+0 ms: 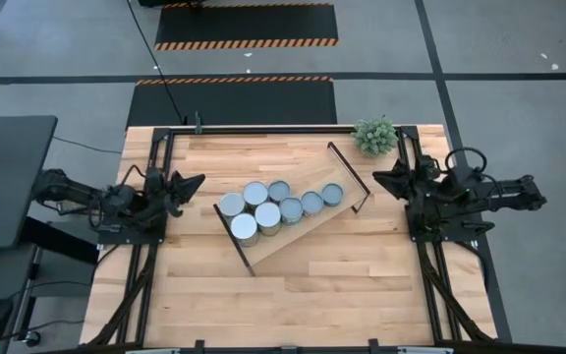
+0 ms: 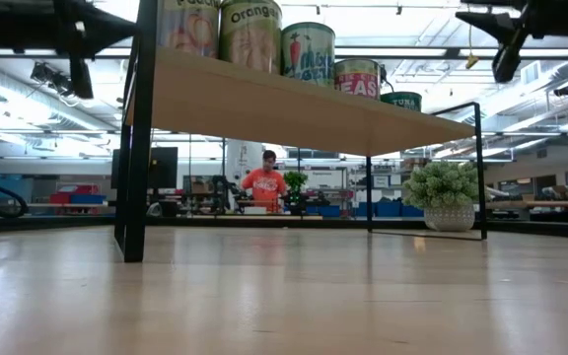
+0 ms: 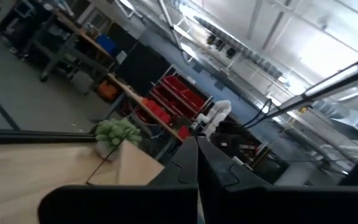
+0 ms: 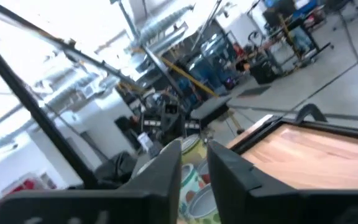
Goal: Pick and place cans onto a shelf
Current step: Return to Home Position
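While claws (image 1: 197, 181) flank it, shelf (image 1: 298, 236) bearing cans (image 1: 267, 215)

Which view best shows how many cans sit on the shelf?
The high view: it looks down on all eight tops of the cans on the shelf. The low view shows only some labelled sides; the right wrist view glimpses a few; the left wrist view none.

Seemingly a workshop or lab: hazard-striped floor mats (image 1: 247, 27), red storage bins (image 3: 178, 98), overhead ducting (image 4: 161, 26).
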Tool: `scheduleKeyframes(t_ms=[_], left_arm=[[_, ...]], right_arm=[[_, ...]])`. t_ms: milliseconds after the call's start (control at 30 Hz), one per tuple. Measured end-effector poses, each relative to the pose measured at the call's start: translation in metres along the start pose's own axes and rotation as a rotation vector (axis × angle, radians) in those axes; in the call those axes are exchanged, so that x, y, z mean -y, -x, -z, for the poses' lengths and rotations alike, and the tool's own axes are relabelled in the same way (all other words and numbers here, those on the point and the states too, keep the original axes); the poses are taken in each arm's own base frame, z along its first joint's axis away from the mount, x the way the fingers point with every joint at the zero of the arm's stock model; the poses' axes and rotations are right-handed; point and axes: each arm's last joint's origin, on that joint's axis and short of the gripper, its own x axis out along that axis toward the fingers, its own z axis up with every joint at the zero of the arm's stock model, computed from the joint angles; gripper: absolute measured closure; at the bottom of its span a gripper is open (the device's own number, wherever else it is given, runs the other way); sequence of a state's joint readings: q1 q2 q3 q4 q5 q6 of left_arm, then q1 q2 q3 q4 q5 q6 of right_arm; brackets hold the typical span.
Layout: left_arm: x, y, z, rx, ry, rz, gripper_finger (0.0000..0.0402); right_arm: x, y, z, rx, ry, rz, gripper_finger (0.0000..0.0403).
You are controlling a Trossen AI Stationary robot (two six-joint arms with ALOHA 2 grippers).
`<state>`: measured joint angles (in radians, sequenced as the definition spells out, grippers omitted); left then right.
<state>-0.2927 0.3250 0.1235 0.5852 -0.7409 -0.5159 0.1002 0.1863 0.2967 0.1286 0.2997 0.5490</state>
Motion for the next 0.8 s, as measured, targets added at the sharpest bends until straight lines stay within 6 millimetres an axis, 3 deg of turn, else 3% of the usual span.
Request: scheduleKeyframes(t_ms=[267, 567, 800], left_arm=[[-0.014, 0.002, 0.009, 0.023, 0.015, -0.031, 0.0400], [-0.021, 0.003, 0.003, 0.070, -0.010, -0.063, 0.0400], [-0.032, 0.004, 0.010, -0.023, -0.002, -0.113, 0.0400]], right_arm=[[0.016, 0.010, 0.020, 0.029, -0.049, -0.020, 0.0395], [0.022, 0.016, 0.024, 0.078, -0.049, -0.018, 0.0395], [0.030, 0.014, 0.035, 0.070, -0.071, -0.016, 0.0397]])
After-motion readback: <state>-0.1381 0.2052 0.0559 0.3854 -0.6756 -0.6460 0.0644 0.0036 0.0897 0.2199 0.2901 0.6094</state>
